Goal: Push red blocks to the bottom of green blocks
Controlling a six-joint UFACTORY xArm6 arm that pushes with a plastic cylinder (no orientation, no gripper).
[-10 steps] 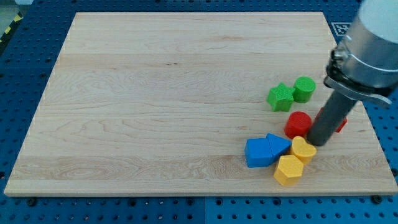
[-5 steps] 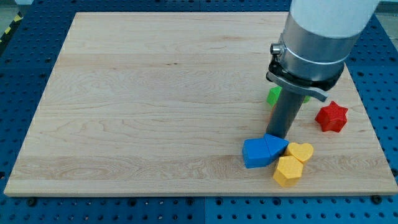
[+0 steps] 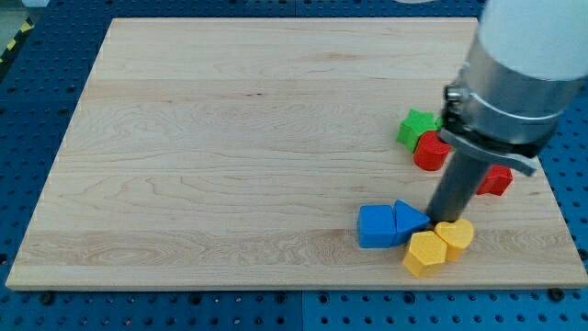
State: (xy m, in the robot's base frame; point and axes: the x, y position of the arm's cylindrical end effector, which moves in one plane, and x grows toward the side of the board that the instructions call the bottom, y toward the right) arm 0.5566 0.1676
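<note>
A green star (image 3: 415, 126) lies at the view's right. A red cylinder (image 3: 429, 153) touches its lower right side. A red star (image 3: 499, 180) lies further right, partly hidden behind the arm. My tip (image 3: 445, 220) rests below the red cylinder, between a blue triangular block (image 3: 409, 219) and a yellow heart (image 3: 455, 235). A second green block barely shows; the arm covers most of it.
A blue cube (image 3: 377, 226) touches the blue triangular block on its left. A yellow hexagon (image 3: 424, 253) sits below, against the yellow heart. The board's right edge (image 3: 542, 175) is close to the red star.
My tip has moved right and a little down, from beside the blue blocks to above the yellow heart. The red cylinder now shows against the green star.
</note>
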